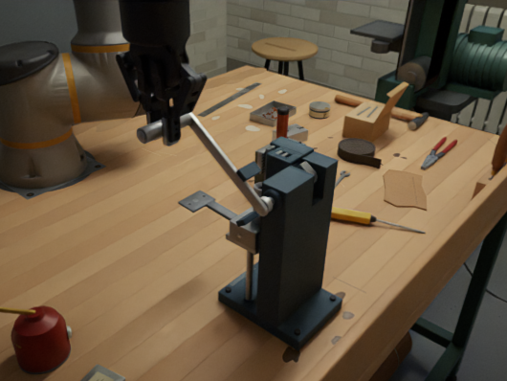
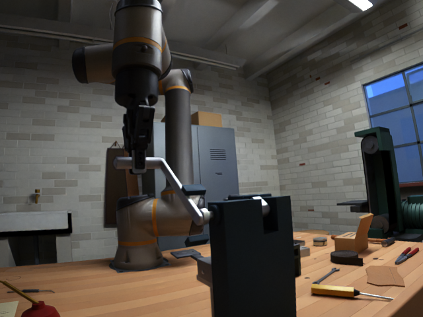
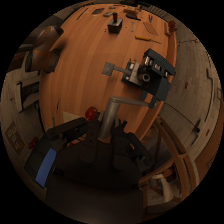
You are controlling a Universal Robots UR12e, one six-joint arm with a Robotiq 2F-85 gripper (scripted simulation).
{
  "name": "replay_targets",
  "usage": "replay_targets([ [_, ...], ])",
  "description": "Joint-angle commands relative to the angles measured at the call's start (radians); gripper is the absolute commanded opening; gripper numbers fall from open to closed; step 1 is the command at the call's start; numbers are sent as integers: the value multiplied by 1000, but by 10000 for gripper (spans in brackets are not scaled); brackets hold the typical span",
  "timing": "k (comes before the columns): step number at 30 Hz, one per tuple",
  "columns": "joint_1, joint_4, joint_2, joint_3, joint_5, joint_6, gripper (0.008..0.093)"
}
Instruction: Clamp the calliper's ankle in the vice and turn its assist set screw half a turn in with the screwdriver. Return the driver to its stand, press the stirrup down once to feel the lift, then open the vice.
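The vice's crank handle (image 1: 158, 128) rises up and to the left from the hub on the dark vice (image 1: 292, 239), and my gripper (image 1: 170, 136) is closed around its round grip. The calliper (image 1: 239, 225) sits at the vice's left side with its grey stirrup plate (image 1: 197, 201) sticking out over the bench. The yellow-handled screwdriver (image 1: 373, 218) lies flat on the bench to the right of the vice. Another driver's stand (image 1: 286, 129), a grey block with that driver's red handle sticking up, is behind the vice.
A red oil can (image 1: 40, 339) stands at the near left corner. Behind the vice lie a small tray (image 1: 272, 113), a wooden block (image 1: 373, 117), a hammer, red pliers (image 1: 437, 152) and a spanner. The robot base (image 1: 38, 110) fills the far left.
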Motion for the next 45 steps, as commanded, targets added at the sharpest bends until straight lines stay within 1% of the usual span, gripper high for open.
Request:
replay_targets([
  [1,0,0,0,-1,0,0,80],
  [24,-3,-8,-3,9,0,-2,80],
  [45,-9,-31,-7,37,0,-9,80],
])
